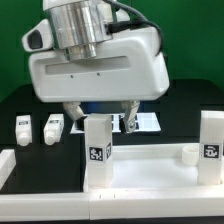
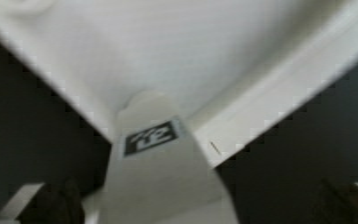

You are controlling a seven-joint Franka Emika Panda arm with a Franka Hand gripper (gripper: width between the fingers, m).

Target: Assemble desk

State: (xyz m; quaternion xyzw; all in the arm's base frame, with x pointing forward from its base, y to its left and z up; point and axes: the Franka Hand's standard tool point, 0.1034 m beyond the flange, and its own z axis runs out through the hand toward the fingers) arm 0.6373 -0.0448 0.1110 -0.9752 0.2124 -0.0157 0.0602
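The pincer (image 1: pixel 100 122) hangs spread wide over an upright white block leg (image 1: pixel 97 135), fingers clear of it. The leg, bearing a black-and-white square tag (image 1: pixel 97 154), stands on the flat white tabletop (image 1: pixel 145 178); two loose legs (image 1: pixel 22 128) lie on the black surface (image 1: pixel 12 108)

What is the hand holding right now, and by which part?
Nothing. The hand is open: its fingers stand apart on either side of the upright leg on the tabletop, with a gap to it on each side.
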